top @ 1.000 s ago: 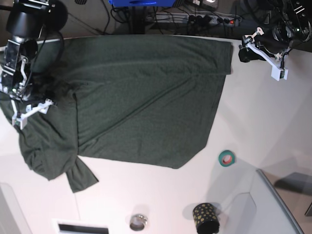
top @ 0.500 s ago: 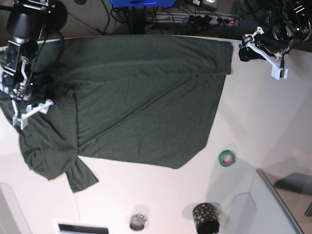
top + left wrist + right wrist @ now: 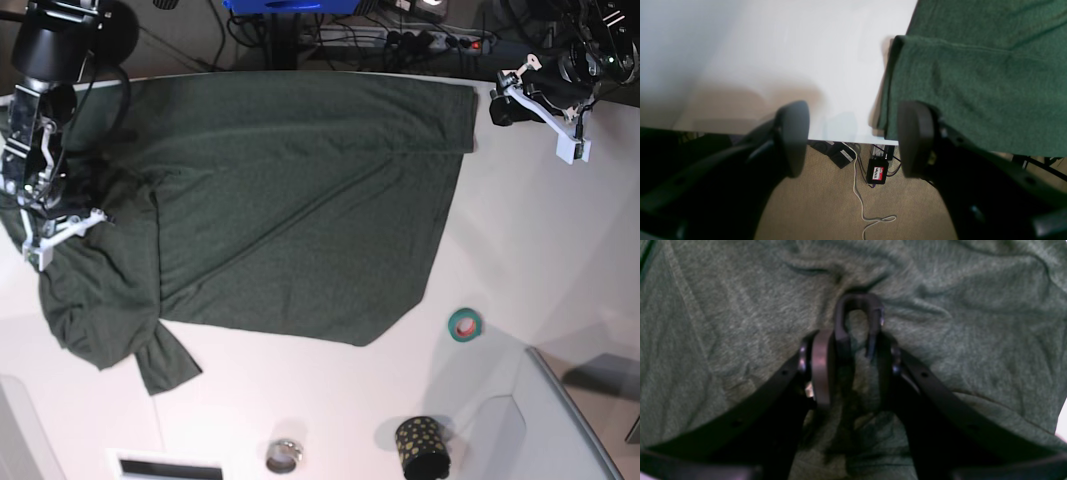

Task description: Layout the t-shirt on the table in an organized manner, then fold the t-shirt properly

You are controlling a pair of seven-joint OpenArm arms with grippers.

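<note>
the big dark green soft cotton t-shirt [image 3: 290,210] is spread on the smooth white table [image 3: 330,400], a bunched fold by its collar end being pinched by the right gripper [image 3: 857,340], presumably for straightening, left gripper [image 3: 853,140] parked agape off the hem corner

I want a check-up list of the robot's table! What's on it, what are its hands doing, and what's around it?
surface: white table, bare right of the shirt.
job's things: dark green t-shirt spread out, not folded; bunched and wrinkled at its left end, far right corner at the table's edge.
clutter: teal tape roll, black dotted cup, small metal ring, grey bin corner.
grippers: right hand pressed into the shirt, a fold of fabric between its fingers; left hand open, empty, above the table's edge beside the shirt corner.
cables: white cable and power strip on the floor.
surroundings: beige carpet.
</note>
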